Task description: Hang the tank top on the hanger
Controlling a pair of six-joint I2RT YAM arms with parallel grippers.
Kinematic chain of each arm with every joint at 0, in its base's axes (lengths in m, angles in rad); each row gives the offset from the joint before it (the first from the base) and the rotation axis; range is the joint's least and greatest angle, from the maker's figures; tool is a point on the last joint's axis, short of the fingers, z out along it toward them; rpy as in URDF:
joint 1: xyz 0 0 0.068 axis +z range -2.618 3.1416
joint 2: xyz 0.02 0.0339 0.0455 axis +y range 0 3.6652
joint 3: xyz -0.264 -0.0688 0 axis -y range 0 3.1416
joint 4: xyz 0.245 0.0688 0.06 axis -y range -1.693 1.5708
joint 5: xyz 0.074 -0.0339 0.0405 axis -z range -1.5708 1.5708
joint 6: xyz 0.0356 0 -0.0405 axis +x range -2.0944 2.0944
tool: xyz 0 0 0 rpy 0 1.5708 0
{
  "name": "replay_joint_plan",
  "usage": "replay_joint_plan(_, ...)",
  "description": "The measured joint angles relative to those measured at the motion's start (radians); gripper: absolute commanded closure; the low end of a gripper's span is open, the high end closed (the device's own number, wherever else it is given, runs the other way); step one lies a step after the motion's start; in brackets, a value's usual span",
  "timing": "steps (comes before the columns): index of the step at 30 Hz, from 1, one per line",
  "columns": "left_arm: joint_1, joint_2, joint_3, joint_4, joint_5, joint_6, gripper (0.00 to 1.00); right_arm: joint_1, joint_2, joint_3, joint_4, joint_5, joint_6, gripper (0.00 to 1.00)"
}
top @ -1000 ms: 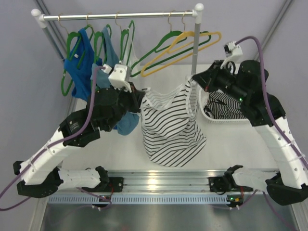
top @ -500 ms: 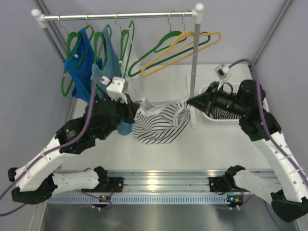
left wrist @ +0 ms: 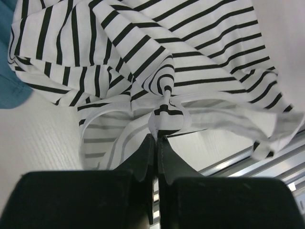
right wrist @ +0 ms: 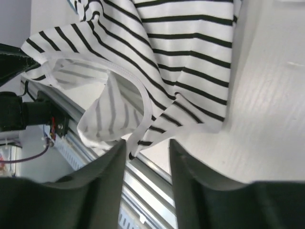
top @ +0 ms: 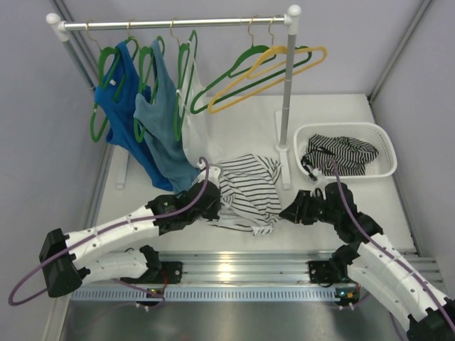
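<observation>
Down on the counter (top: 387, 202), the tank top (top: 245, 190) lies crumpled; left claw (left wrist: 156, 137) clenched on its white edging, right claw (right wrist: 148, 144) released, fingers parted at the shoulder strap.

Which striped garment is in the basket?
The darker, mostly black garment lies in the basket; the whiter tank top lies on the table, pinched by the left gripper.
</observation>
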Motion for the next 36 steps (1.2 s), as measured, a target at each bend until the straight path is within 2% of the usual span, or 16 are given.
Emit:
replay_joint_plan(3, 0.013, 0.022, 0.000, 0.045, 0.014, -0.004, 1.00, 0.000, -0.060, 0.000, -0.019, 0.066, 0.026, 0.47)
replay_joint_plan(7, 0.043, 0.030, -0.008, 0.085, 0.037, -0.008, 0.99, 0.019, -0.172, 0.000, -0.080, 0.129, 0.092, 0.46)
replay_joint_plan(11, 0.073, 0.030, -0.021, 0.099, 0.055, -0.016, 0.90, 0.080, -0.288, -0.016, -0.109, 0.174, 0.172, 0.45)
replay_joint_plan(14, 0.081, 0.028, -0.042, 0.104, 0.059, -0.033, 0.78, 0.122, -0.297, -0.039, -0.127, 0.210, 0.208, 0.44)
replay_joint_plan(18, 0.081, -0.007, -0.106, 0.107, 0.056, -0.082, 0.67, 0.158, -0.249, -0.070, -0.127, 0.238, 0.234, 0.44)
replay_joint_plan(19, 0.081, -0.027, -0.127, 0.106, 0.055, -0.098, 0.61, 0.165, -0.224, -0.072, -0.124, 0.244, 0.237, 0.44)
replay_joint_plan(28, 0.082, -0.193, -0.161, 0.061, 0.017, -0.172, 0.44, 0.248, 0.048, -0.050, -0.074, 0.331, 0.228, 0.40)
replay_joint_plan(36, 0.082, -0.264, -0.117, -0.035, -0.004, -0.178, 0.45, 0.249, 0.152, 0.043, -0.055, 0.378, 0.174, 0.23)
